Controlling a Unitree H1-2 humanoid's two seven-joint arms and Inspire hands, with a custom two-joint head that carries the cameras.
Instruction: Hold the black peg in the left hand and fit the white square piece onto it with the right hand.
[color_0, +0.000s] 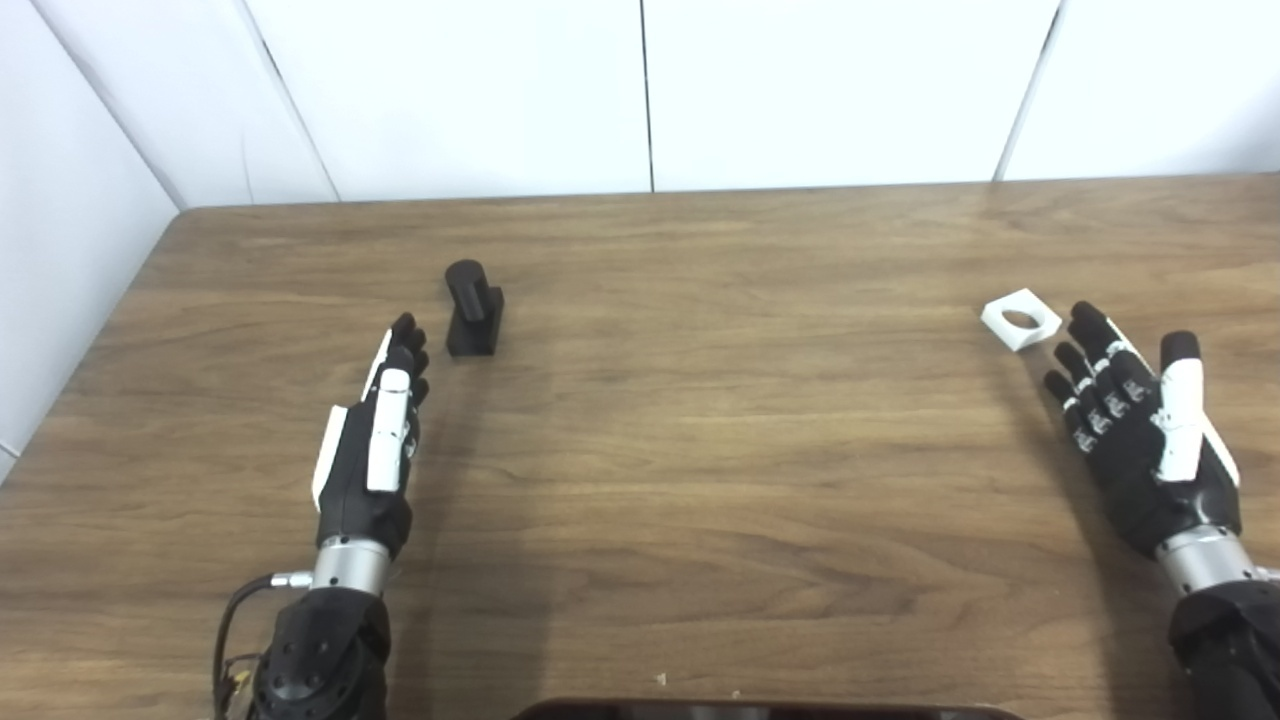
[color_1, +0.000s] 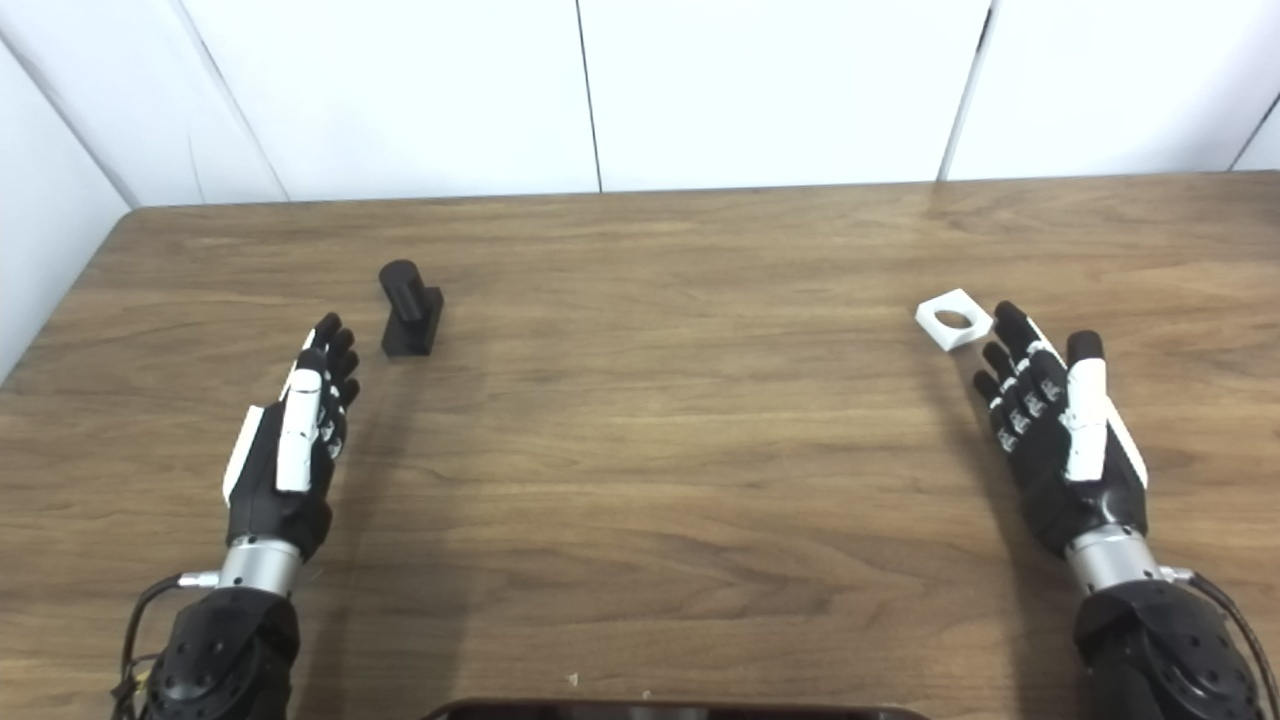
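Now we hold our left hand (color_0: 372, 450) flat with its fingers stretched out and nothing in it, and just past its fingertips the small black plastic peg on its square black base (color_0: 474, 309) stands upright on the brown wooden table (color_0: 700, 450), near but not touching. Far over on the other side we hold our right hand (color_0: 1140, 430) out too, fingers spread apart and nothing in them, and the little white square piece with a round hole (color_0: 1020, 319) lies flat on the table just beside the tips of those fingers, well apart from the peg.
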